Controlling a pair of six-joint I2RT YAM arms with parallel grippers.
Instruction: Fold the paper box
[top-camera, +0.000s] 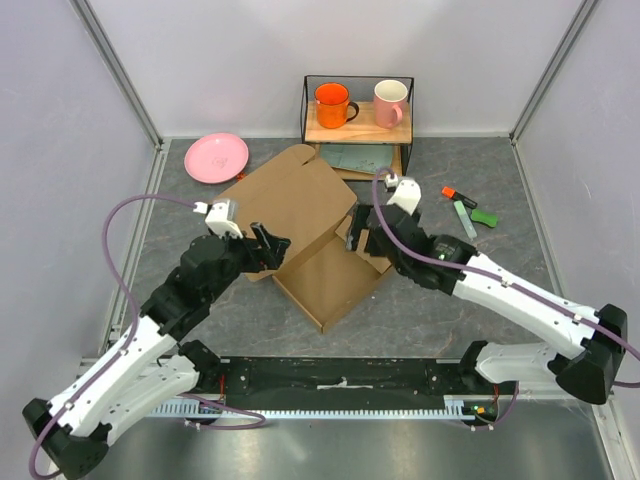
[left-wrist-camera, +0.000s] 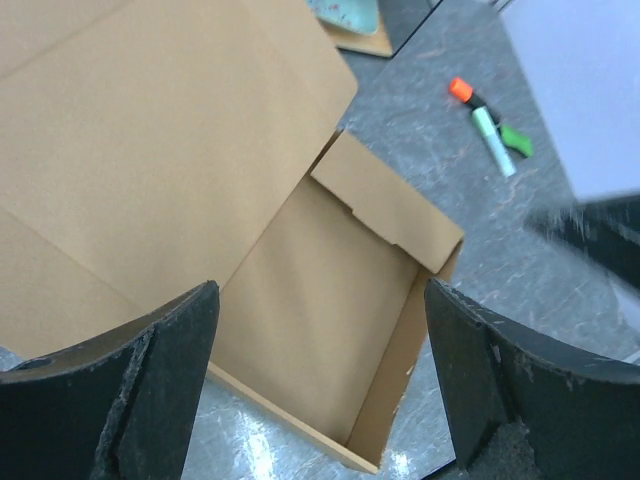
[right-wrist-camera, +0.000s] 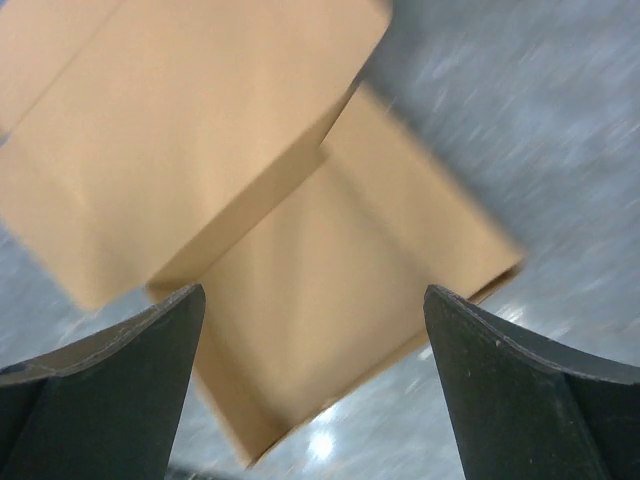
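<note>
Top external shows the paper box (top-camera: 310, 225) at the middle of the table (top-camera: 250, 320), its lid panel (top-camera: 295, 190) lying open toward 11 o'clock and its shallow tray (top-camera: 330, 285) toward 6 o'clock. Neither of my pincers grips it, and that is my worry. The creased walls look only partly stood up, and with nothing pinning them they could sag flat. If I push the lid from one side only, this light cardboard may twist or skid toward the wire rack (top-camera: 360, 133) at 12 o'clock. My left pincer (top-camera: 270, 245) hangs spread wide at the box's 9 o'clock edge, on a bent arm with the wrist tipped down. My right pincer (top-camera: 358, 232) is also spread wide and empty at the 3 o'clock edge, on a long, low arm.
</note>
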